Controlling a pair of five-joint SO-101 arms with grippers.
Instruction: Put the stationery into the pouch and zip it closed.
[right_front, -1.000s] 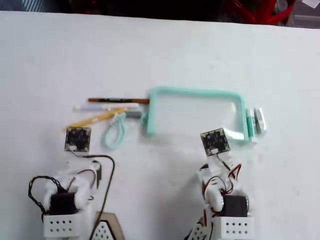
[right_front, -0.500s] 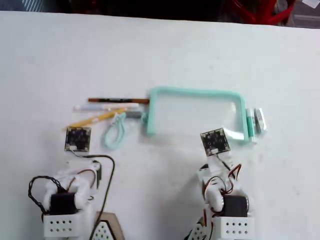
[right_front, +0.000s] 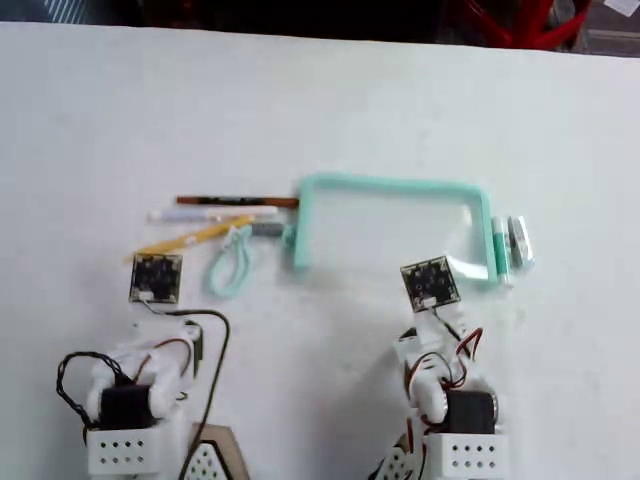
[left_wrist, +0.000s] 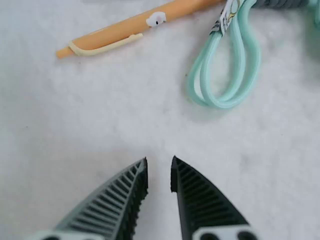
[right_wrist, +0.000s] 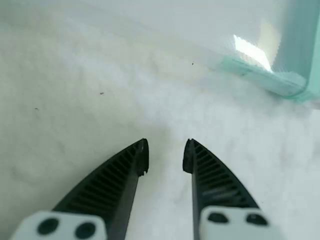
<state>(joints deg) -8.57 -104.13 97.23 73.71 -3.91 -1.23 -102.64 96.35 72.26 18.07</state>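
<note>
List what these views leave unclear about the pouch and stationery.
- Pouch zipper, open or shut: too small in the high view.
- Small items beside the pouch's right end: blurred in the high view.
- Orange pen: far end cut off by the left wrist view's edge.

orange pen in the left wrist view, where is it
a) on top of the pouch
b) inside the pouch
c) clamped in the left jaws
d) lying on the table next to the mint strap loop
d: the orange pen lies flat on the table beside the mint strap loop, and the left jaws are apart from it with nothing between them.
</note>
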